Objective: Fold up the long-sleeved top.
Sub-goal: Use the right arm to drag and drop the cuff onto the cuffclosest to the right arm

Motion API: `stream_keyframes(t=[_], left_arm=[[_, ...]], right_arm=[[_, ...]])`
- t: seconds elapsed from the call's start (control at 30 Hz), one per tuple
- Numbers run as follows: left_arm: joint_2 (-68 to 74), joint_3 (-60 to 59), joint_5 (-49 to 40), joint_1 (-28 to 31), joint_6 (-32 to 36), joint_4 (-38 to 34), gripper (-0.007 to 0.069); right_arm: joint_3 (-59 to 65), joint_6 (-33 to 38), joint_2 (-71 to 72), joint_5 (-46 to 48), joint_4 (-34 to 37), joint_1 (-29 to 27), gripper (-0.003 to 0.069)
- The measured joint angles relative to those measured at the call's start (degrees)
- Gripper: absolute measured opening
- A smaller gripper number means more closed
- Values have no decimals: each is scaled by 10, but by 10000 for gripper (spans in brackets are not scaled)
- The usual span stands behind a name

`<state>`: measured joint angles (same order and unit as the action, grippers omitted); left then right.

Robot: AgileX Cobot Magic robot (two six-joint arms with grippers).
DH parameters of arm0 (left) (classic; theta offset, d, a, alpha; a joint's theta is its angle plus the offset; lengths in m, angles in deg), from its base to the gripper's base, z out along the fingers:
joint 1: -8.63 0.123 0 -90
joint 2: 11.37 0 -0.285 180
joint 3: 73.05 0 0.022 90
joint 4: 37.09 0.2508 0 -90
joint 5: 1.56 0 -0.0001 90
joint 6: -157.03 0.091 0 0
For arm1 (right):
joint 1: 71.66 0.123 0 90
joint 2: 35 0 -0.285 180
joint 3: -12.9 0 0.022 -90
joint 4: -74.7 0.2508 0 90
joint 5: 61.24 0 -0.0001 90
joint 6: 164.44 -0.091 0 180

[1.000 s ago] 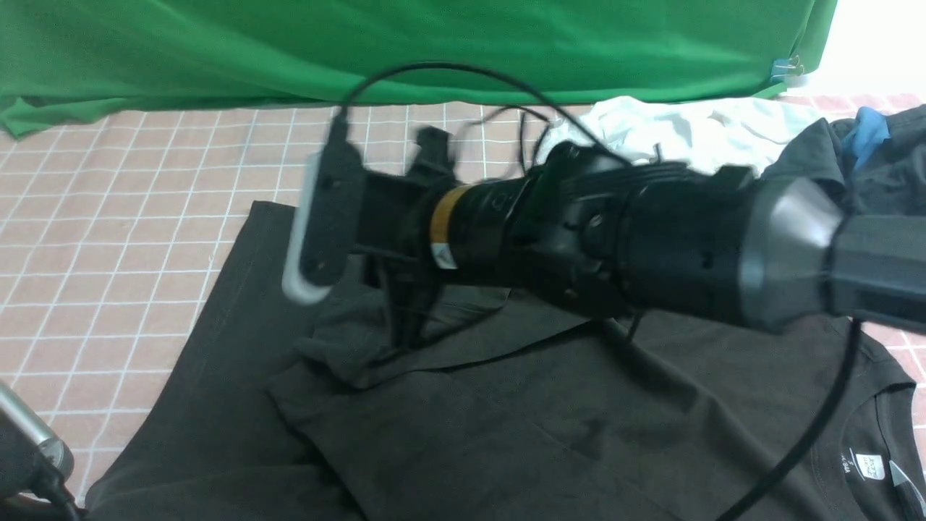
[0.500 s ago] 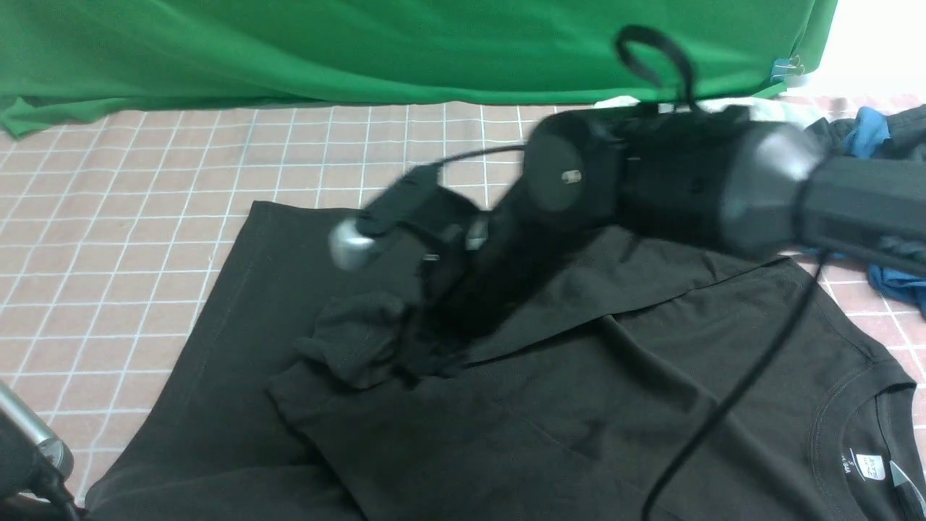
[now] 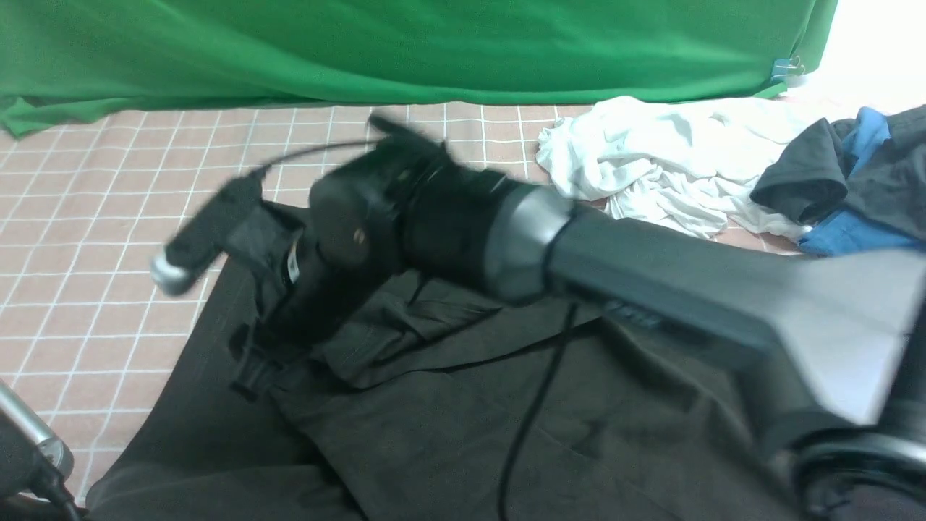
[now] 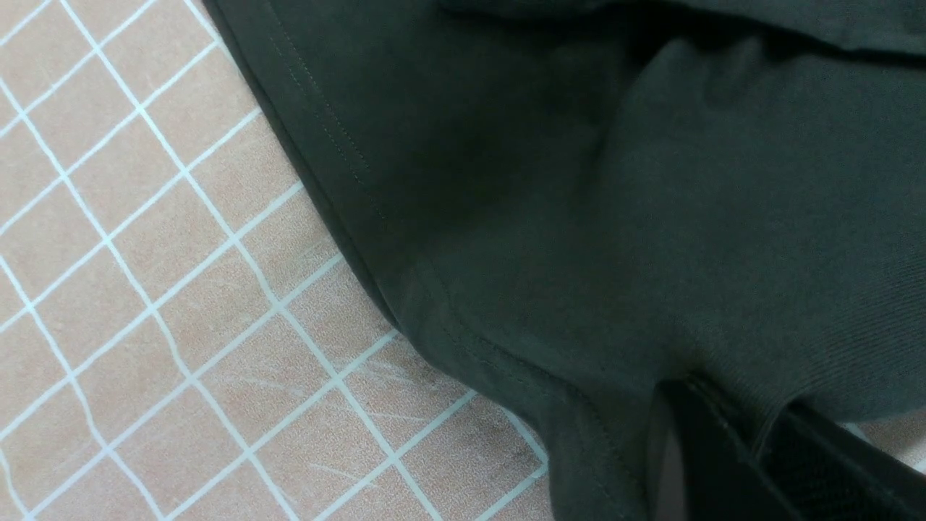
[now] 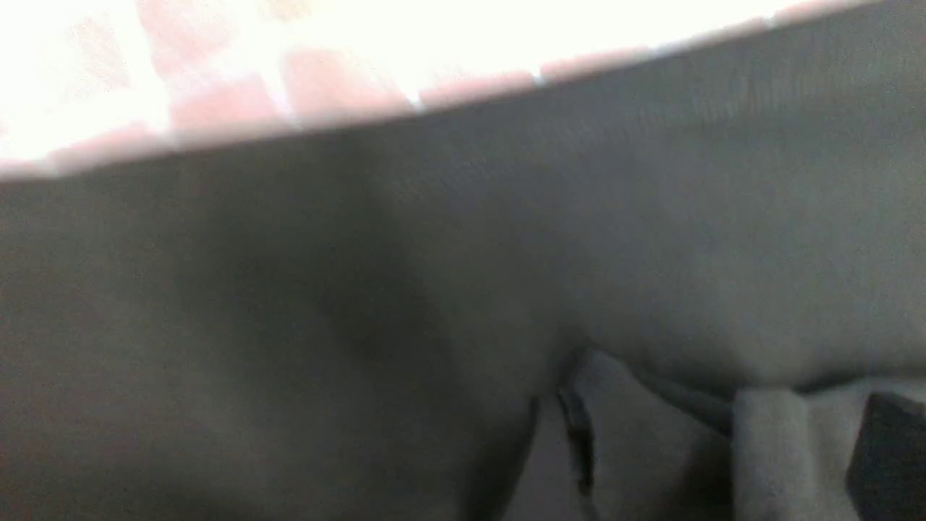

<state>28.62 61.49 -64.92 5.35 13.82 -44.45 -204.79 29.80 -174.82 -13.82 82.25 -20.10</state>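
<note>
The long-sleeved top (image 3: 579, 405) is black and lies spread over the near half of the checked table, with a rumpled sleeve fold (image 3: 376, 336) on its left part. My right arm reaches across it from the lower right. The right gripper (image 3: 249, 362) is blurred, low over the top's left side. In the right wrist view that gripper (image 5: 731, 449) stands open, with one dark finger (image 5: 886, 456) and a loose fold beside it. My left gripper (image 4: 759, 434) is shut on a ribbed edge of the top (image 4: 651, 217) near the table's front left.
A crumpled white garment (image 3: 665, 159) lies at the back right. Beside it is a charcoal garment (image 3: 803, 181) with a blue one (image 3: 854, 231). A green cloth (image 3: 405, 43) hangs along the back. The checked table (image 3: 108, 217) shows at the left. The right arm's cable (image 3: 528, 420) trails over the top.
The right arm swung left and lower across the top, and its jaws opened. The white garment came back into view. The left gripper kept its hold.
</note>
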Motion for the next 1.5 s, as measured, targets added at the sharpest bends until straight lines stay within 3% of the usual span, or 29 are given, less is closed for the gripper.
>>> stream_keyframes(t=[0.27, 0.37, 0.57, 0.7, 0.83, 1.07, 1.27, 1.4, 1.47, 1.5], left_arm=[[0, 0, -1, 0, 0, 0, 37], [0, 0, -1, 0, 0, 0, 37], [0, 0, -1, 0, 0, 0, 37], [0, 0, -2, 0, 0, 0, 37], [0, 0, -2, 0, 0, 0, 37], [0, 0, -2, 0, 0, 0, 37], [0, 0, -4, 0, 0, 0, 37], [0, 0, -4, 0, 0, 0, 37], [0, 0, -4, 0, 0, 0, 37], [0, 0, -4, 0, 0, 0, 37]], right_arm=[[-7, -15, -16, 5, -28, 0, 491], [-8, -15, -23, 0, -29, -2, 402], [-8, -15, -34, 0, -30, -10, 119], [-28, -15, -34, 8, -30, -10, 46], [-60, 3, -34, 27, -31, -4, 41], [-100, 175, -34, 73, 20, 23, 39], [-100, 197, -35, 96, 29, 24, 49], [-100, 165, -35, 102, 30, 24, 178], [-100, 144, -35, 120, 31, 24, 373], [-100, 140, -34, 132, 31, 24, 437]])
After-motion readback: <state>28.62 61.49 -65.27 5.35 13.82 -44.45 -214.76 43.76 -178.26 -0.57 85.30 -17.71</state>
